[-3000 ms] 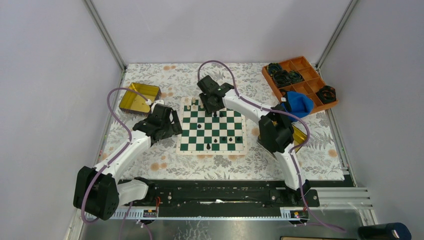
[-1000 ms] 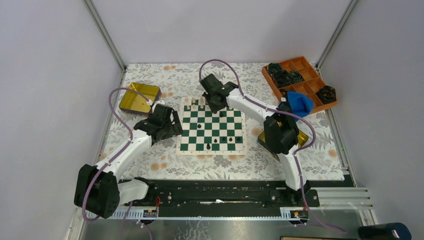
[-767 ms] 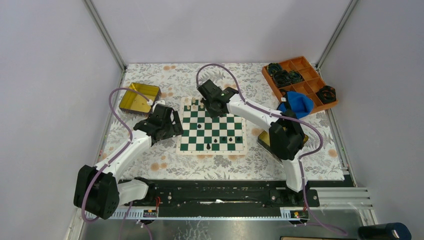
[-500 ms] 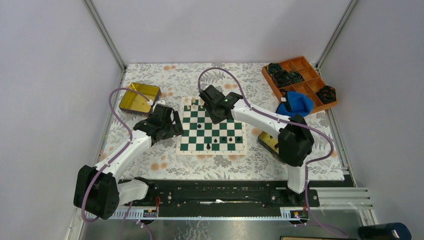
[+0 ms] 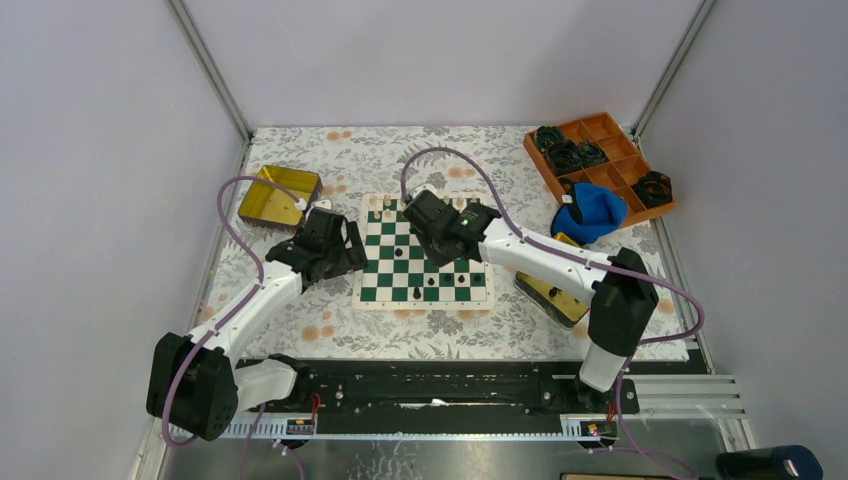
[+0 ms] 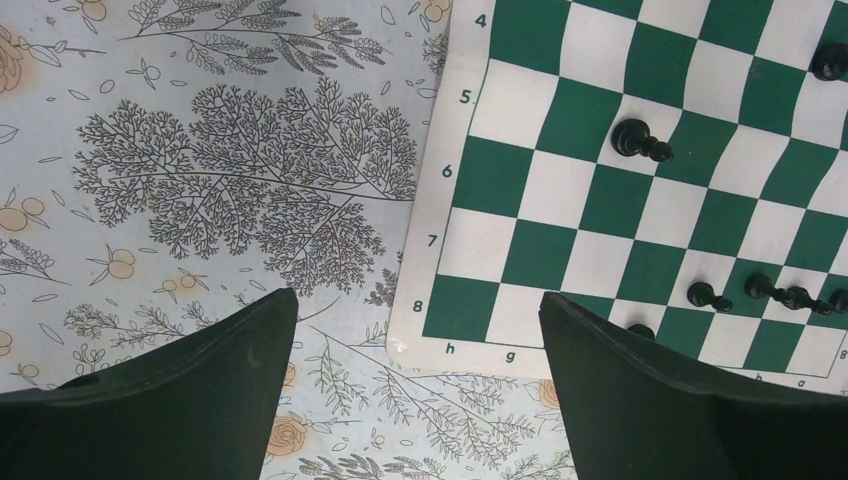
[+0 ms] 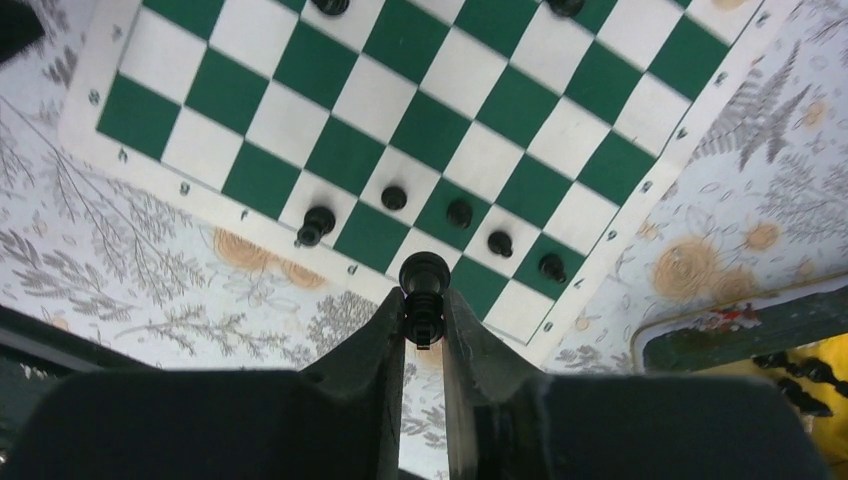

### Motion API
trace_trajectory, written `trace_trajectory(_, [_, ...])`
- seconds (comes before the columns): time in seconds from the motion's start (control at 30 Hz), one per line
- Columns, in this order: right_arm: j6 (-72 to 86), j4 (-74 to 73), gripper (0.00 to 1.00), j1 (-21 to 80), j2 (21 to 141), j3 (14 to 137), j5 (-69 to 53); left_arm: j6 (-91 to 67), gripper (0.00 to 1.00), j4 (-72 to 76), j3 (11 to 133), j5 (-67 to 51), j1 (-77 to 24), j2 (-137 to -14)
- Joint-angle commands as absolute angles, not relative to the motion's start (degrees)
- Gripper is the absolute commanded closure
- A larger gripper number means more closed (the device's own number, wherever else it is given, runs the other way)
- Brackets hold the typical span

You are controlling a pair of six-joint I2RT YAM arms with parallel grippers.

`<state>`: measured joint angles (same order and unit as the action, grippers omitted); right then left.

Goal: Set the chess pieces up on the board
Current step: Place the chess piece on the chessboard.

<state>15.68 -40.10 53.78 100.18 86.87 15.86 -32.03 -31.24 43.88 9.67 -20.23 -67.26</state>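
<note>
The green-and-white board [image 5: 385, 266] lies mid-table. My right gripper [image 7: 424, 312] is shut on a black chess piece [image 7: 424, 285], held above the board's near edge; in the top view its wrist [image 5: 441, 228] hangs over the board's middle. Several black pieces [image 7: 459, 212] stand in the nearest rows. A few cream pieces [image 5: 387, 204] stand at the far left corner. My left gripper [image 6: 420, 335] is open and empty, over the board's left corner [image 6: 440, 320]. More black pieces [image 6: 640, 140] show in its view.
A gold tin [image 5: 275, 195] sits left of the board. Another gold tin [image 5: 552, 292] with black pieces [image 7: 800, 372] lies right of it. At the back right stand an orange compartment tray [image 5: 600, 160] with dark rings and a blue cloth [image 5: 592, 212].
My right arm has swung from the board's far edge towards its middle and near side, now carrying the black piece. The left arm has not moved.
</note>
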Motion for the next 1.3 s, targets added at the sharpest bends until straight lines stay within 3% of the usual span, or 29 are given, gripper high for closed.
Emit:
trace_trajectory(0.0, [19.4, -41.7, 0.95, 56.9, 96.5, 83.6, 17.5, -31.1, 0.01, -27.7, 43.7, 8.9, -20.5, -66.3])
trace_trajectory(0.37, [23.6, -41.5, 0.95, 59.7, 93.4, 79.9, 16.9, -31.1, 0.01, -27.3, 43.7, 8.5, -20.6, -66.7])
trace_trajectory(1.27, [22.6, -37.7, 0.95, 59.7, 102.5, 80.6, 10.3, -31.1, 0.01, -27.5, 43.9, 10.1, -20.6, -67.1])
